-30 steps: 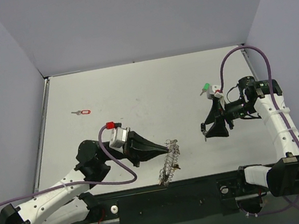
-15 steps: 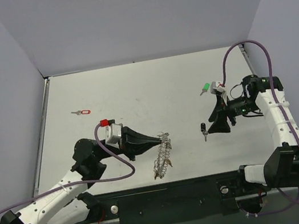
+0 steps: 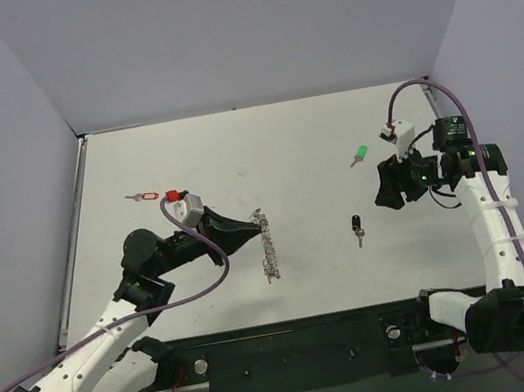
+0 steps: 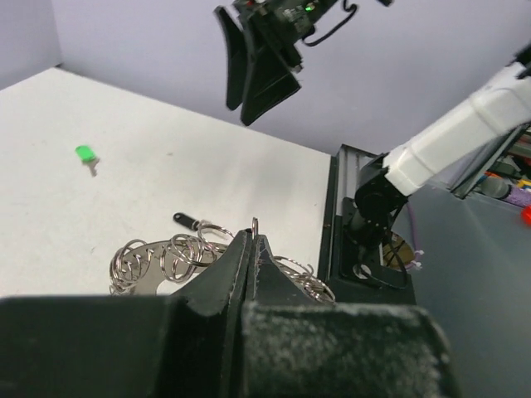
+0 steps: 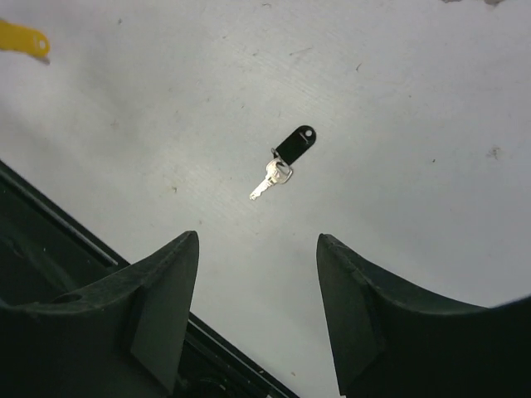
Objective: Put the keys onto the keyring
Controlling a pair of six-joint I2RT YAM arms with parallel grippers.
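**A:** Fingers (image 4: 220, 278) on the left gripper (image 3: 251, 228)?
**B:** Pressed together, pinching the keyring (image 3: 268, 248), which trailed from their tips.
**A:** Right gripper (image 3: 385, 199)?
**B:** Spread, empty. Black key (image 3: 356, 229) lay on the table (image 3: 283, 141) right of the keyring, green key (image 3: 360, 153) farther right.

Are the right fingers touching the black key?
Apart. The right wrist view shows the black key lying alone on the table, with bare surface between it and both open right fingers.
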